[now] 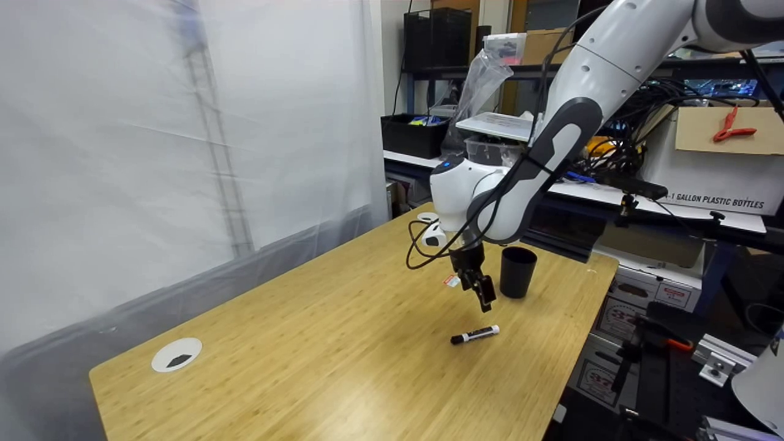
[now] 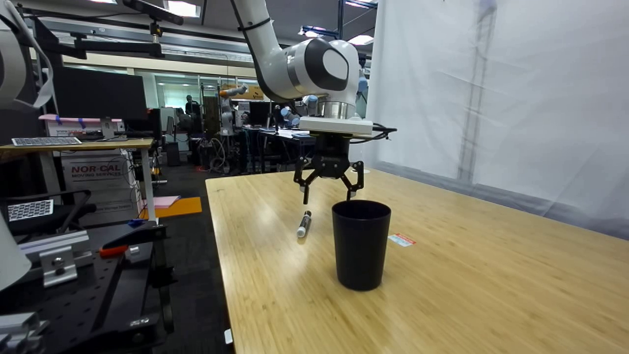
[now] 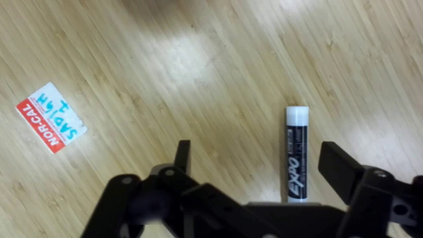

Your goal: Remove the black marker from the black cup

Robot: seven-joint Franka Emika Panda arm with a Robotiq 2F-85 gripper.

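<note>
Wooden tabletop point(image 3: 198, 82) fills your wrist view behind everything else. Closest in, your gripper point(image 3: 254, 158) is spread wide, its fingers point(image 3: 340, 172) well apart with nothing held. Both exterior views put the fingertips above the tabletop, in contact with nothing. Below them your black marker point(image 3: 297, 162) lies flat; as seen from the wrist it sits between the fingers, nearer the right-hand one in that picture. You can read EXPO on its dark barrel, with a white end above; the gripper hides the lower end there, but an exterior view shows a black cap. Near the marker, apart from it, the black cup point(image 2: 361, 246) stands upright, its interior too dark to read. Farther off, a pale hanging sheet point(image 1: 122, 122) runs along the tabletop's edge.
</note>
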